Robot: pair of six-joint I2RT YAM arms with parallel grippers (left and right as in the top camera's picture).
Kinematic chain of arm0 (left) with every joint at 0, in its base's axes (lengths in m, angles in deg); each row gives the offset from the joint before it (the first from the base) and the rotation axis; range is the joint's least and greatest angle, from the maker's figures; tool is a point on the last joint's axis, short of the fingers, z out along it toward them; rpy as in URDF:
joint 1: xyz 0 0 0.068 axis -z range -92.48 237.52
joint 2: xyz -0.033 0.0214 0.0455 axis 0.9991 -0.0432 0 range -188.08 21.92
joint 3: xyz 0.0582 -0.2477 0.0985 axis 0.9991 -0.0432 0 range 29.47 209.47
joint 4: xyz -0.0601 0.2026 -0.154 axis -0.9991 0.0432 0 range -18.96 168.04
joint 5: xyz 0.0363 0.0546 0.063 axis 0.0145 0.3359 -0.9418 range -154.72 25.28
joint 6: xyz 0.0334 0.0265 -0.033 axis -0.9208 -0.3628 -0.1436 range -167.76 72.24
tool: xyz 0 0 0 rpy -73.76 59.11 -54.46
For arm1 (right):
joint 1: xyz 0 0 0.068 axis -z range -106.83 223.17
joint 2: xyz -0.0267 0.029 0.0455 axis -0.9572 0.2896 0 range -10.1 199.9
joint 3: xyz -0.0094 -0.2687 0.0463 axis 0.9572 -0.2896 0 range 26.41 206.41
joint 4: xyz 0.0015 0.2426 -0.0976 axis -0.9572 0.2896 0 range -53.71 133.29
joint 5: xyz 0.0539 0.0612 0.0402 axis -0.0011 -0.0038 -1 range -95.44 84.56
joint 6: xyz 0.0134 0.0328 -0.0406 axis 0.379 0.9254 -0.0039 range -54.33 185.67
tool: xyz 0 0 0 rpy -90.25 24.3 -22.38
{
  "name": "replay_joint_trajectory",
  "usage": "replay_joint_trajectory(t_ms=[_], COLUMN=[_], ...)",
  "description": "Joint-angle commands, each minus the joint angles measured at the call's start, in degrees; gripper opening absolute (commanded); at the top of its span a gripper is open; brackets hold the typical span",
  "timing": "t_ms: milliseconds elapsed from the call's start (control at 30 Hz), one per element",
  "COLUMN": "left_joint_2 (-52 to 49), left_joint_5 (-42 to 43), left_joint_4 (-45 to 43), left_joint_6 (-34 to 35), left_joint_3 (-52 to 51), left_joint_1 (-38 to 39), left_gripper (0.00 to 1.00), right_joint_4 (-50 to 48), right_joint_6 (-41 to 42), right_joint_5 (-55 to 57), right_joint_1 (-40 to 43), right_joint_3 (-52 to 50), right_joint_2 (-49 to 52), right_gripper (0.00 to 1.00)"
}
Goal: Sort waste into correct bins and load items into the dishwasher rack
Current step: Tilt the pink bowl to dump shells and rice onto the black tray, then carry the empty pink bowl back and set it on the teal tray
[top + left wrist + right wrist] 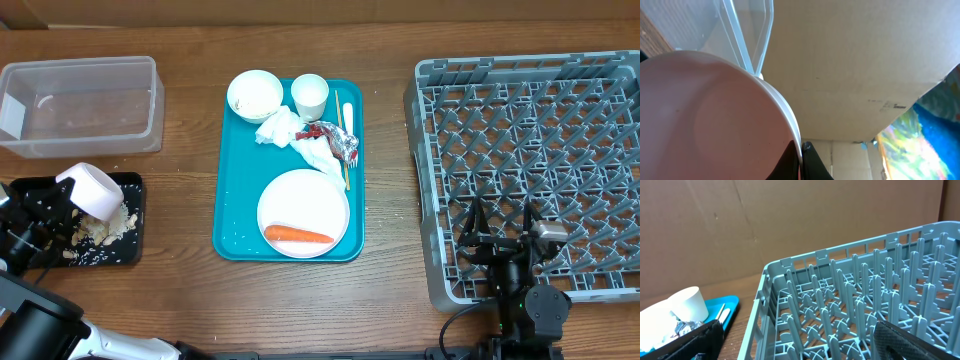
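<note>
Left tool [62,205] pinched the rim of a tilted white bowl [92,190] over the black tray [132,250]. Beige scraps [105,228] lay on the tray, from its middle to its right side. The clear tub [80,105] stood just beyond the tray, apart from it.

Right tool [503,232] was spread wide, gripping nothing, over the near left edge of the grey rack [530,120].

The teal tray [228,200] carried:
- second bowl [254,95] and cup [309,96] at the far edge
- napkins [295,140] touching the red-and-silver wrapper [335,138]
- chopsticks [343,140] along the right rim
- plate [303,200], with the carrot [298,236] on its near edge

Writing: small print [888,104] on the cardboard [865,75] behind, too small to read. Wrapper print illegible.

Room: strips of bare desk [390,290] ran on either side of the teal tray.
</note>
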Motion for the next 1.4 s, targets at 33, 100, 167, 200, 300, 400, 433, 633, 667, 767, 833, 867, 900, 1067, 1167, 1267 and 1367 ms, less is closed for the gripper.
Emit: replay_joint_trajectory(t_ms=[33,100,167,200,300,400,433,633,667,767,833,867,900,1067,1167,1267,1367], left_joint_2=[0.02,0.11,0.70,1.16,4.50,10.56,12.76,26.73,28.65,34.25,36.26,36.63,36.61,33.03,29.33,24.13,20.39], left_joint_5=[2.05,0.63,-1.46,-2.56,-7.41,-14.99,-17.27,-30.69,-32.87,-43.21,-51.47,-55.80,-58.95,-68.24,-77.33,-82.40,-86.05], left_joint_4=[1.38,2.62,3.37,3.91,5.75,7.19,8.09,14.32,14.75,16.55,17.73,18.01,18.08,14.40,10.32,6.23,4.44], left_joint_6=[-3.02,-3.19,-3.45,-4.04,-5.84,-5.75,-5.75,-5.55,-5.55,-5.53,-4.50,-3.58,-2.99,-0.59,3.78,5.46,6.86], left_joint_3=[-0.31,-0.28,-0.26,-0.24,-0.17,0.04,0.37,3.48,3.61,3.61,3.58,3.58,3.58,3.56,3.56,3.56,3.56], left_joint_1=[-0.31,-0.31,-0.24,-0.11,1.09,3.48,4.39,11.67,13.25,20.83,27.43,31.21,34.95,52.02,60.13,67.47,71.49], left_gripper=[0.04,0.04,0.04,0.04,0.04,0.04,0.04,0.04,0.04,0.04,0.04,0.04,0.04,0.04,0.04,0.04,0.04], right_joint_4=[-0.44,-0.44,-0.44,-0.44,-0.42,-0.44,-0.44,-0.42,-0.42,-0.44,-0.44,-0.44,-0.44,-0.44,-0.44,-0.44,-0.44], right_joint_6=[0.17,0.17,0.17,0.17,0.17,0.17,0.17,0.17,0.17,0.17,0.17,0.17,0.17,0.17,0.17,0.17,0.17], right_joint_5=[0.39,0.39,0.39,0.39,0.39,0.39,0.39,0.39,0.39,0.39,0.39,0.39,0.39,0.39,0.39,0.39,0.39], right_joint_1=[0.11,0.11,0.11,0.11,0.11,0.11,0.11,0.11,0.11,0.11,0.11,0.11,0.11,0.11,0.11,0.11,0.11], right_joint_3=[-0.61,-0.61,-0.61,-0.61,-0.61,-0.61,-0.61,-0.61,-0.61,-0.61,-0.61,-0.61,-0.61,-0.61,-0.61,-0.61,-0.61], right_joint_2=[-0.50,-0.50,-0.50,-0.50,-0.50,-0.50,-0.50,-0.50,-0.50,-0.50,-0.50,-0.50,-0.50,-0.50,-0.50,-0.50,-0.50], right_gripper=[1.00,1.00,1.00,1.00,1.00,1.00,1.00,1.00,1.00,1.00,1.00,1.00,1.00,1.00,1.00,1.00,1.00])
